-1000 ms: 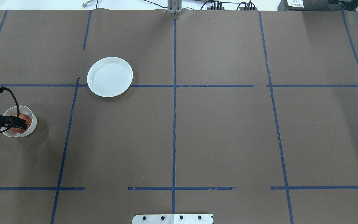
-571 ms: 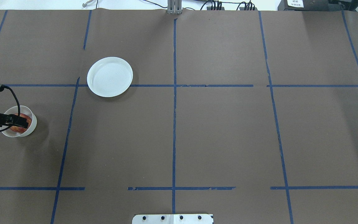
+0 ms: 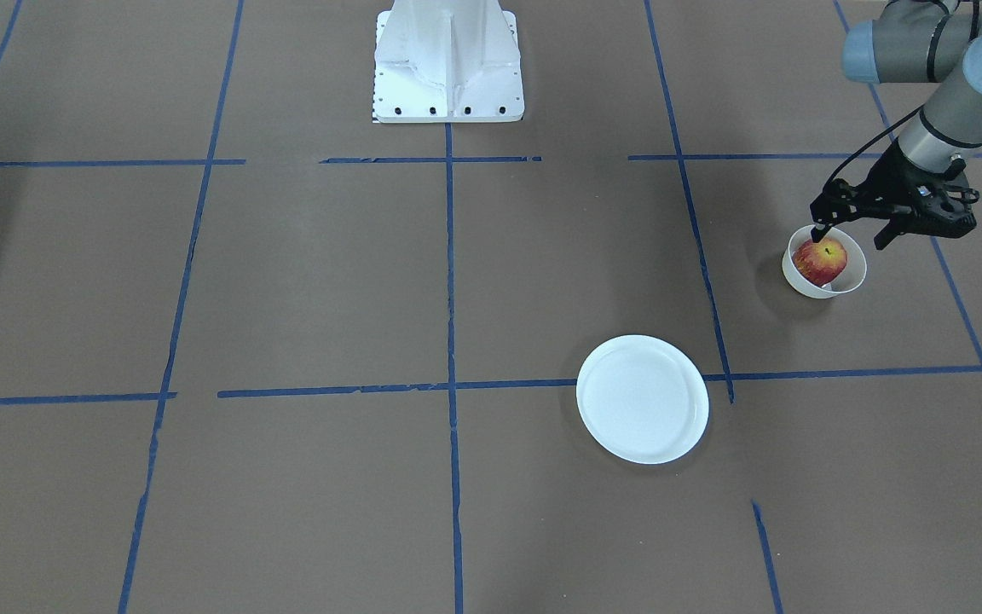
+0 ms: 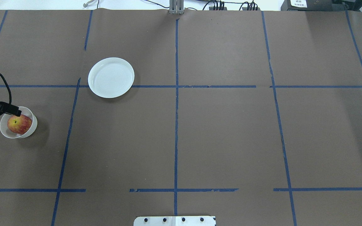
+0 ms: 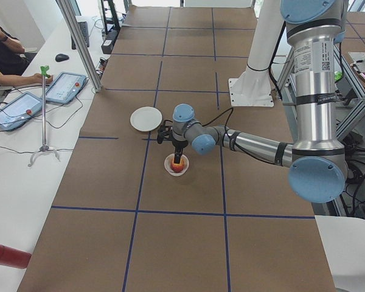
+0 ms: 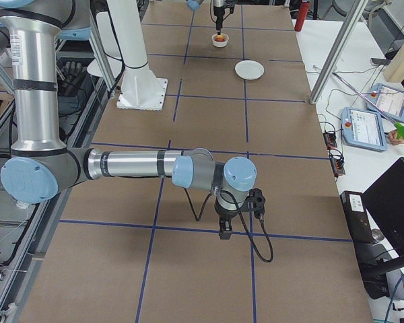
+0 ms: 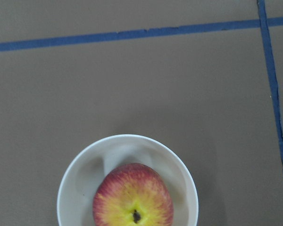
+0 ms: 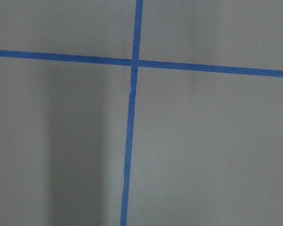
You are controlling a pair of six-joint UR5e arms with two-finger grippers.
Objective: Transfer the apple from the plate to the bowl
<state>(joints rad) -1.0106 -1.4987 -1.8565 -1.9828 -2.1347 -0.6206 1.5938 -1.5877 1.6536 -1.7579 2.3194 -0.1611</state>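
— Red apple point(image 3: 820, 260) sits in bowl point(image 3: 799, 282), near the worktop's left edge. Plate point(image 3: 643, 399) is bare, well apart from the bowl, toward the far edge. The move looks done to me.
— Left gripper point(image 3: 848, 240)?
— Over the bowl's rim, fingers spread wide, holding nothing.
— Right gripper point(image 6: 227, 225)?
— Over bare worktop near the right edge. Only a side view shows it, so can't tell if it's spread or closed.
— Next?
— Retreat, I'd say: lift straight up so no finger clips the rim, then park.
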